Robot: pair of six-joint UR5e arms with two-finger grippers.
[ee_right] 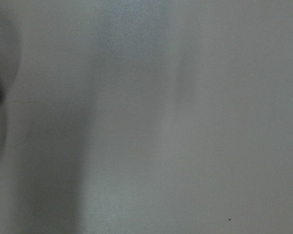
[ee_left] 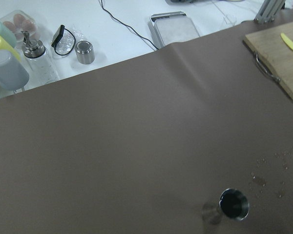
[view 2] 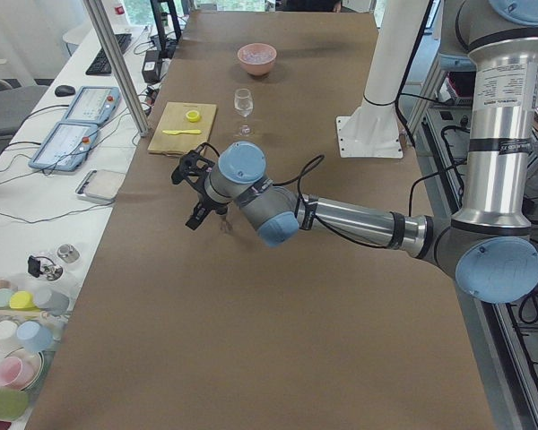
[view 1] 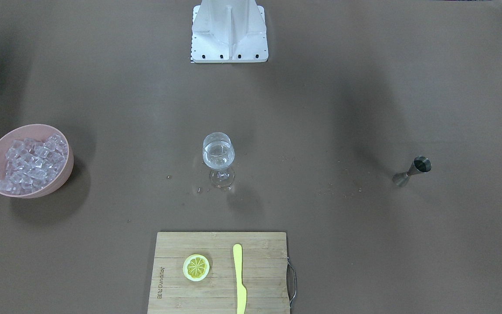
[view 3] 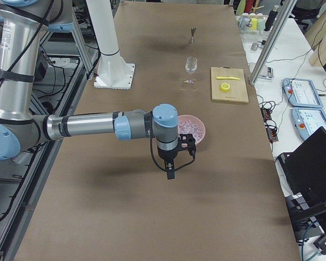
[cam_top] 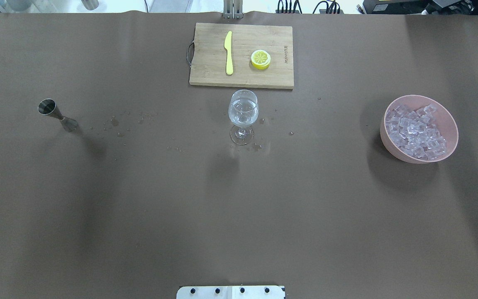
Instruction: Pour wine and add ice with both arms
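Two arms over the table, neither touching anything that I can see.

Far left of the wine glass [cam_top: 243, 114]: a steel jigger [cam_top: 57, 116] stands upright and alone. The left arm [view 2: 341, 215] hangs above that side, and its gripper [view 2: 195, 202] is wide open and empty. Droplets [cam_top: 118, 122] dot the brown paper between the jigger and the glass, probably spill from pouring.

Centre: the glass is upright and the wine [cam_top: 243, 115] sits in its bowl, clear as water. I cannot make out whether any cubes are in it. Just beyond the glass is a cutting board [cam_top: 210, 70] with a yellow knife [cam_top: 228, 52] and a lemon slice [cam_top: 260, 59], both apart from the drink.

Far right of the glass: the ice [cam_top: 416, 132] is heaped in a pink bowl [cam_top: 392, 145]. The right arm [view 3: 87, 126] hangs near the bowl, gripper [view 3: 173, 166] pointing down and wide open. Each arm sits on its own supply's side, so the reaches need not cross. Pour looks done; ice likely next.
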